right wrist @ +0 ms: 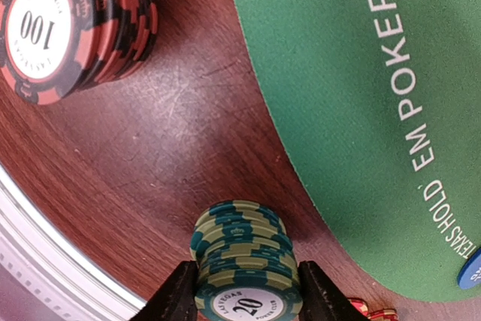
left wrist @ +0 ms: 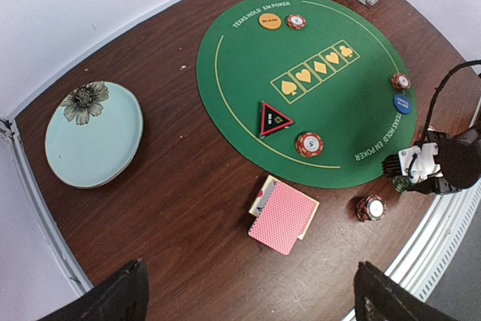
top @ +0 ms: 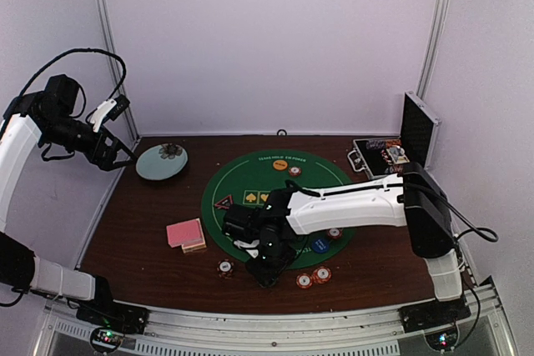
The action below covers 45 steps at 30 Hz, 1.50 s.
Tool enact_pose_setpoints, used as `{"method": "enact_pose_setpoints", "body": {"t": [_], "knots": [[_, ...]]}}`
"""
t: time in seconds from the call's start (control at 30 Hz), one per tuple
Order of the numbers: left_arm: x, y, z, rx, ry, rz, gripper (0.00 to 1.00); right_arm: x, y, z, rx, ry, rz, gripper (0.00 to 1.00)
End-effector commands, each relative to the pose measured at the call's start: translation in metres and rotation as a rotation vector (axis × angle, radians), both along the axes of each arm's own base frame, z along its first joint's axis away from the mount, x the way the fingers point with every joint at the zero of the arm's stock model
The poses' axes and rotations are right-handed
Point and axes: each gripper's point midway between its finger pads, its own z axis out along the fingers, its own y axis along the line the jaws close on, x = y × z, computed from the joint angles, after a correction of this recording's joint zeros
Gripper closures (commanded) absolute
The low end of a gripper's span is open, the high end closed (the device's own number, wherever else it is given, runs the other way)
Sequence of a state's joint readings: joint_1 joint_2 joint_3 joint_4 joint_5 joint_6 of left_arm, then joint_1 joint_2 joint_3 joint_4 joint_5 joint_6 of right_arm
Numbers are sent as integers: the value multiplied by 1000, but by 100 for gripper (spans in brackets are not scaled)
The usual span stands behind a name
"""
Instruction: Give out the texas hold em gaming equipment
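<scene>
In the right wrist view my right gripper (right wrist: 246, 296) is shut on a stack of green striped poker chips (right wrist: 242, 249) marked 20. One black finger (right wrist: 177, 295) presses each side, and the stack stands on the brown table just off the green poker mat (right wrist: 361, 95). A red 100 chip stack (right wrist: 68, 28) stands apart nearby. From above, the right gripper (top: 264, 264) is low at the mat's near edge. The pink-backed playing cards (left wrist: 284, 216) lie left of the mat. My left gripper (left wrist: 248, 300) hangs open high over the table's left side.
On the mat (left wrist: 248, 58) lie a black-red triangle marker (left wrist: 274, 119), an orange disc (left wrist: 270, 21), a blue disc (left wrist: 403, 103) and several red chip stacks. A pale blue plate (left wrist: 94, 134) sits back left. An open aluminium case (top: 380, 156) stands back right.
</scene>
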State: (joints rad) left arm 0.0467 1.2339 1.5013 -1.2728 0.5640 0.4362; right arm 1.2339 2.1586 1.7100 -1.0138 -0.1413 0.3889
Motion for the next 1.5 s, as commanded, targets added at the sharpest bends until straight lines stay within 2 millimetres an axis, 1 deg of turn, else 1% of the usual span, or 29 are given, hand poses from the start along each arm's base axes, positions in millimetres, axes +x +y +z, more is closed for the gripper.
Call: {"method": "enact_pose_setpoints", "body": {"t": [0.0,0.2,0.33,0.47,0.63,0.87,0.97,1.13,1.27,1.33,1.43,1.47], "knots": [[4,1,13,7,-63,-2,2,2,-1,3,-8,-29,10,53],[3,1,12,8,-62,-3,2,3,1,14,6,-37,10,52],[2,1,12,7,-61,-4,2,3,0,17,8,-40,12,52],[2,1,11,6,-59,-4,2,2,1,18,10,-41,12,54],[2,1,11,6,-58,-4,2,4,3,24,22,-49,11,55],[2,1,11,9,-61,-2,3,8,7,38,38,-73,11,55],[2,1,12,10,-61,-1,2,10,9,45,57,-79,5,57],[2,1,12,8,-61,-1,2,14,11,59,76,-90,-5,58],[2,2,12,11,-62,1,2,24,9,73,99,-104,-18,57],[2,2,12,12,-61,1,3,35,3,79,100,-113,-40,58],[1,2,12,16,-63,2,2,70,-16,89,97,-150,-106,58],[1,2,11,16,-62,2,2,85,-25,92,93,-168,-129,58]]}}
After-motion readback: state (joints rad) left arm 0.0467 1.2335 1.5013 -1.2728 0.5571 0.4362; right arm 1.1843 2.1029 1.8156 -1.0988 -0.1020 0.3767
